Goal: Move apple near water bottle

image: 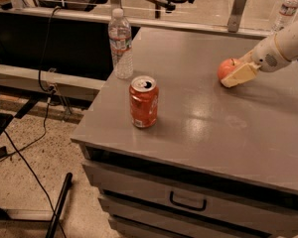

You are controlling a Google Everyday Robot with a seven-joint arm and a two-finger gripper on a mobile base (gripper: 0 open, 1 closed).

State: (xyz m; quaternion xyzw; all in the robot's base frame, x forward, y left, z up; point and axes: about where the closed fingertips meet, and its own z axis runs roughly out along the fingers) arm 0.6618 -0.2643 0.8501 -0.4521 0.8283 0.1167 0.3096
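The orange-red apple (225, 67) is at the far right of the grey tabletop (213, 128). My gripper (229, 76) reaches in from the right edge and is shut on the apple. Its cream near finger (240, 75) lies against the apple's front right side, and the far finger is hidden behind the fruit. The water bottle (120, 43), clear and ribbed with a white cap, stands upright near the table's back left corner, far to the left of the apple.
An orange soda can (143, 101) stands upright at the front left of the table, between bottle and apple. A smaller bottle (288, 8) stands far back at the right. Drawers (187, 202) sit below the top. Cables (25, 148) lie on the floor to the left.
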